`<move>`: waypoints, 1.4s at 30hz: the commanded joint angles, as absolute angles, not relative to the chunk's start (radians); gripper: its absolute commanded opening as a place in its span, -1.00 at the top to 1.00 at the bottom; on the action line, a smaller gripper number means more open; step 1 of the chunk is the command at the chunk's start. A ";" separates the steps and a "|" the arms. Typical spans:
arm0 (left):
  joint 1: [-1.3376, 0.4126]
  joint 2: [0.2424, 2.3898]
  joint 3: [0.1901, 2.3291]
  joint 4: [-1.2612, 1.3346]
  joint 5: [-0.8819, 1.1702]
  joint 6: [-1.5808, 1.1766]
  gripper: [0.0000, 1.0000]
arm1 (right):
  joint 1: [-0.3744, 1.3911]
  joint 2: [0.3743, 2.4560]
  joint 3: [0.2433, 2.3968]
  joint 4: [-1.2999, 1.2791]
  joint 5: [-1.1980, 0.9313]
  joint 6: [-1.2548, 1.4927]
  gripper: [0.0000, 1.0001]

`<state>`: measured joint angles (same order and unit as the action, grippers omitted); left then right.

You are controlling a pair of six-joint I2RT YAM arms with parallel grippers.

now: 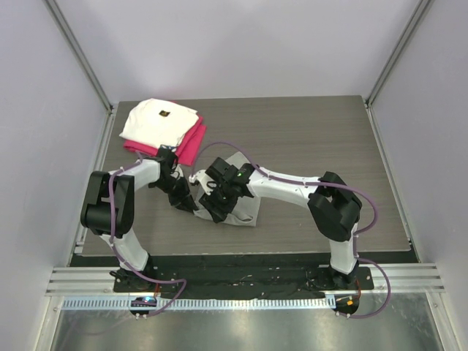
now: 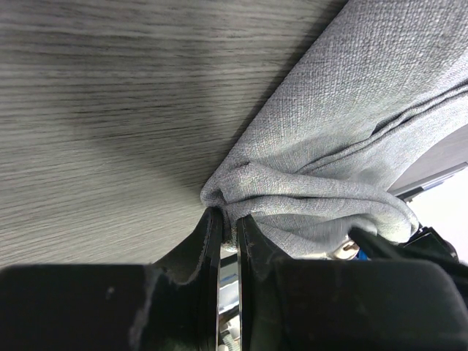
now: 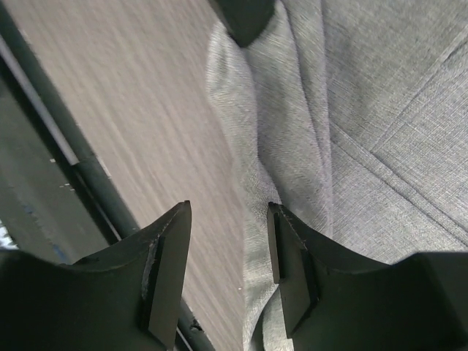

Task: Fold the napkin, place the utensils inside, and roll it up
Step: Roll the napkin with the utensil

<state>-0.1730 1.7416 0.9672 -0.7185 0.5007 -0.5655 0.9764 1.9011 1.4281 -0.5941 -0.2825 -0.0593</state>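
Judging by the napkin (image 1: 245,210) lying rumpled on the table (image 1: 314,146), folding is barely begun: the left gripper (image 2: 228,219) pinches its bunched edge, the right gripper (image 3: 228,238) gapes over it, no utensil in sight.

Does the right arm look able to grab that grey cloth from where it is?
Probably yes. The right tool is open just above the napkin, at its bunched edge, with nothing between them. The left tool is shut on the napkin further along, seemingly out of the way.
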 commanded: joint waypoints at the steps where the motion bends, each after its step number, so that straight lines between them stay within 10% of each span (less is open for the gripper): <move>1: -0.175 1.753 0.996 -0.756 0.488 -0.534 0.77 | 0.974 1.920 1.454 -0.563 -0.250 -0.083 -0.06; 16: -0.175 1.770 1.019 -0.762 0.505 -0.523 0.76 | 0.976 1.957 1.408 -0.525 -0.153 -0.132 -0.11; 24: -0.175 1.770 1.043 -0.773 0.506 -0.515 0.71 | 0.976 1.986 1.388 -0.518 -0.184 -0.123 0.37; 33: -0.172 1.695 1.124 -0.816 0.425 -0.499 -0.16 | 0.953 2.029 1.342 -0.534 -0.349 -0.101 0.57; 42: -0.169 1.554 0.976 -0.677 0.466 -0.515 -0.35 | 0.891 2.095 1.361 -0.546 -0.520 -0.081 0.60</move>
